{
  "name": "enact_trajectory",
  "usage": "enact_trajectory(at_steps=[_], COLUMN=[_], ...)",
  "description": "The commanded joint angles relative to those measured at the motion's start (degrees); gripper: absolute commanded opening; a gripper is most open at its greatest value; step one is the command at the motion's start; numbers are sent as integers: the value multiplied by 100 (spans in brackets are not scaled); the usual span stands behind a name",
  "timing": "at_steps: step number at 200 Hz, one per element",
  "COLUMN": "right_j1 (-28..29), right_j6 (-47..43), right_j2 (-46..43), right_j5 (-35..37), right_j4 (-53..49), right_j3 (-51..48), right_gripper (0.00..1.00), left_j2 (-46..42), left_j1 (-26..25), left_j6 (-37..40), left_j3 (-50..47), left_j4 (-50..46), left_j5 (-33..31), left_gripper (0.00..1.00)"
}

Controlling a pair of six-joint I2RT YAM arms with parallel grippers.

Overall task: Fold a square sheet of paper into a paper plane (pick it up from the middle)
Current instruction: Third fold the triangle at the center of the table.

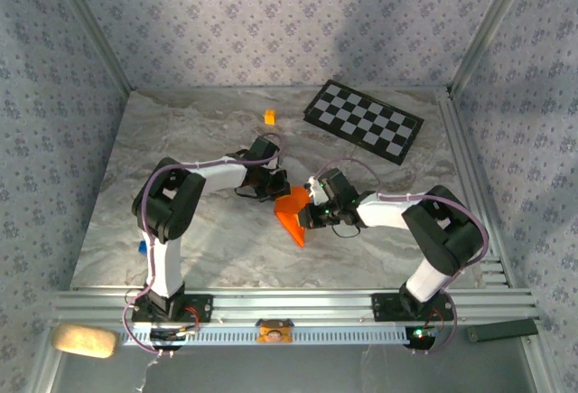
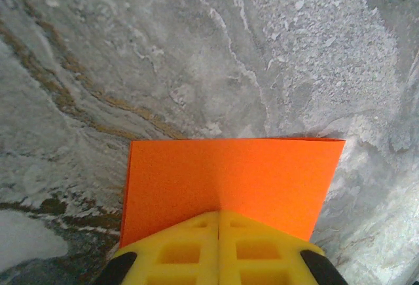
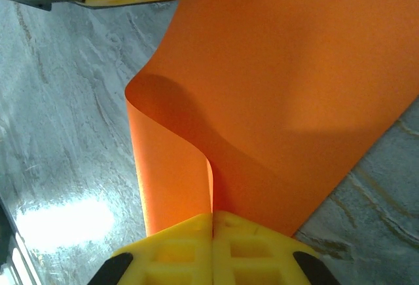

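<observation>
Two grips: left hand (image 2: 218, 214) pinches the square sheet of paper (image 2: 262, 173), right hand (image 3: 213, 216) its curled edge.

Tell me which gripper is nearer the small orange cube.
Left. In the top view the left gripper is straight below the cube; the right gripper sits lower and further right.
</observation>
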Motion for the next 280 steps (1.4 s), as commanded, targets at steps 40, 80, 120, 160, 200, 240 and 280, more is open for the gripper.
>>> enact_trajectory(at_steps=[40,80,120,160,200,240,280], right_j1=[67,93,155,190,199,199,208], right_j6=[-13,47,75,56,43,29,22], right_j2=[-145,-144,-143,-96,-100,-88,-43], right_j5=[204,14,107,231,406,399,379], right_j4=[-237,-182,-228,-288,-321,-350,-349], right_j3=[-25,-5,-1,35,28,49,60], right_gripper=[7,7,7,7,7,7,7], left_j2=[1,-17,-26,-34,-43,-47,-34], left_j1=[-61,-74,-74,-84,-88,-90,-92], left_j6=[-82,-85,-112,-108,-108,-112,-105], left_j3=[-179,-214,-234,-227,-249,-255,-245], left_j4=[-254,-256,-230,-240,-244,-247,-248], left_j5=[-208,-217,-217,-222,-222,-221,-225], left_gripper=[6,6,6,6,6,6,6])
